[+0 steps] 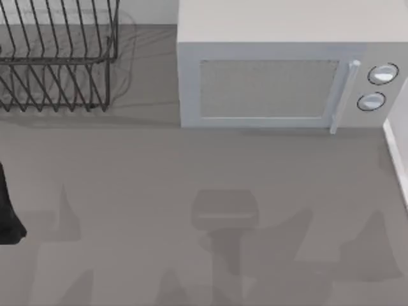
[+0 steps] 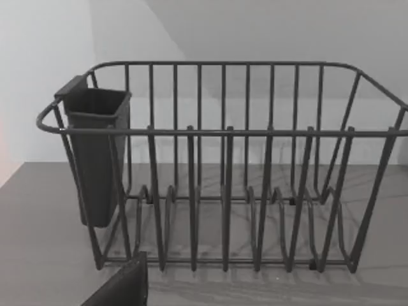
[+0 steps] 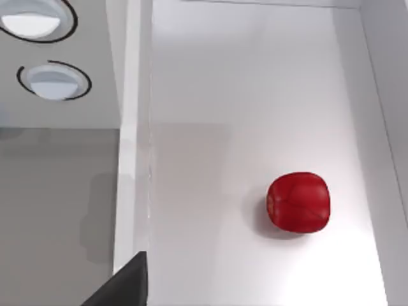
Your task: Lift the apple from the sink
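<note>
Apple [image 3: 298, 203] lies on sink [image 3: 255, 95] floor (untouched).

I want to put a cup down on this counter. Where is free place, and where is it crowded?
The counter is bare in front of the microwave and dish rack, up to the sink at the right edge. The back is crowded by rack and microwave. Inside the sink, the floor around the apple is bare.
</note>
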